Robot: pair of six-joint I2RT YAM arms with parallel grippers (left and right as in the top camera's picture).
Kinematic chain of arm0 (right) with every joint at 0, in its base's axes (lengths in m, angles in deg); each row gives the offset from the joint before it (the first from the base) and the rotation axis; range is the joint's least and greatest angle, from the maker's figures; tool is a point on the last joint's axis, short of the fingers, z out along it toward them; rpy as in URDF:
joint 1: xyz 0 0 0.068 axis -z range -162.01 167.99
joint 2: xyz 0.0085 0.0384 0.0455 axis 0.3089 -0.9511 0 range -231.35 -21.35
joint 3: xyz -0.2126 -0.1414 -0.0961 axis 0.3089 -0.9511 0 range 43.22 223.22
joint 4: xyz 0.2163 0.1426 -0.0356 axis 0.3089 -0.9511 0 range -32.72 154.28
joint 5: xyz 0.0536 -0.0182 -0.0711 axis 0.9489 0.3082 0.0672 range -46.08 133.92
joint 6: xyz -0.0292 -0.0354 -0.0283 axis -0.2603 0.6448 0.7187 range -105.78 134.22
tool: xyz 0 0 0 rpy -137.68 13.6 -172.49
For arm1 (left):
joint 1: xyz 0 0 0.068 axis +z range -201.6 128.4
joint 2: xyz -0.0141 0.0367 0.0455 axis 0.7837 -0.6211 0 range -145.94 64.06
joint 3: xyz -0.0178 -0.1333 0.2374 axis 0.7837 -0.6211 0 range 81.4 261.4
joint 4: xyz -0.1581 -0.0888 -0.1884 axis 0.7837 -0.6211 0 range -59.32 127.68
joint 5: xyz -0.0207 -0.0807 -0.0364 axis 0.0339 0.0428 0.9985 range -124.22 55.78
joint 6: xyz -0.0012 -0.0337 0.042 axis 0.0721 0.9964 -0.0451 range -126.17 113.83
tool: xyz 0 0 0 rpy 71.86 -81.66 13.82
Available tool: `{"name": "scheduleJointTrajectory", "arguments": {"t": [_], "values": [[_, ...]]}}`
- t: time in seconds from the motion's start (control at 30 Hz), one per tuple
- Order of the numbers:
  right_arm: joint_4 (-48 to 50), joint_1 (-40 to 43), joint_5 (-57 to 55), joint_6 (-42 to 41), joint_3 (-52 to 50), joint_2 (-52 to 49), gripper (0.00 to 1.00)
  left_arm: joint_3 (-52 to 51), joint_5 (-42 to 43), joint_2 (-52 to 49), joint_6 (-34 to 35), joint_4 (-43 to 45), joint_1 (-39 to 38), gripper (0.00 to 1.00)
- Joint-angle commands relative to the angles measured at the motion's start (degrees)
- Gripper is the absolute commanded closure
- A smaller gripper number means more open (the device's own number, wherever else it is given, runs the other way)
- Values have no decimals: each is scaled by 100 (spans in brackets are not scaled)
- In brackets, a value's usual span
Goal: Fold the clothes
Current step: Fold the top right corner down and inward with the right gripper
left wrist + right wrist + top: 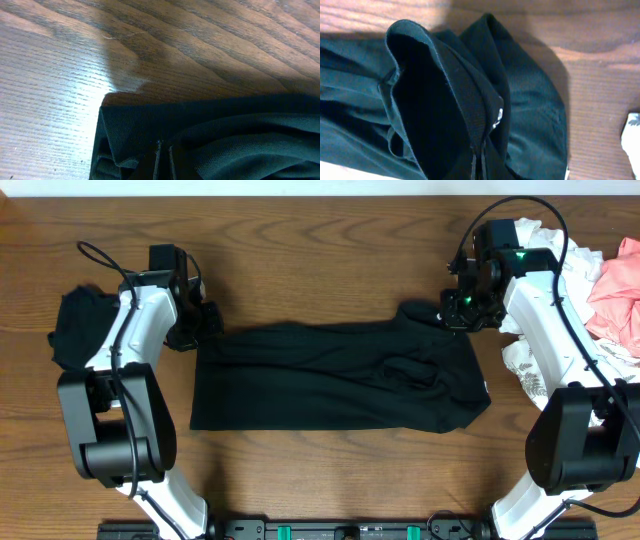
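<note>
From overhead, the shirt [335,380] is seen spread across the middle of the desk [320,240], its far corners held by the left gripper [198,328] and the right gripper [452,312], and other clothes [605,290] are heaped at the right edge. In the left wrist view, the jaws are clamped on a folded shirt corner over bare wood. In the right wrist view, the jaws are clamped on bunched shirt fabric beside a white tag [498,115].

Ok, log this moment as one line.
left gripper: shut on black shirt, far-left corner | right gripper: shut on black shirt, far-right corner | other clothes: heaped right
</note>
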Motion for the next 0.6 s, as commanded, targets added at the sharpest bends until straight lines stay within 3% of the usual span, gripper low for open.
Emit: {"name": "scheduleJointTrajectory", "arguments": {"t": [0.0, 0.47, 0.5, 0.57], "values": [[-105, 125, 33, -24, 76, 96, 99, 92, -7, 354, 11, -72, 9, 94], [-715, 278, 28, 90, 76, 439, 99, 87, -13, 616, 9, -885, 9, 93], [-791, 278, 28, 90, 76, 439, 98, 85, -13, 616, 9, -916, 9, 91], [-981, 278, 26, 96, 76, 437, 98, 85, -13, 616, 9, -1021, 9, 78]]}}
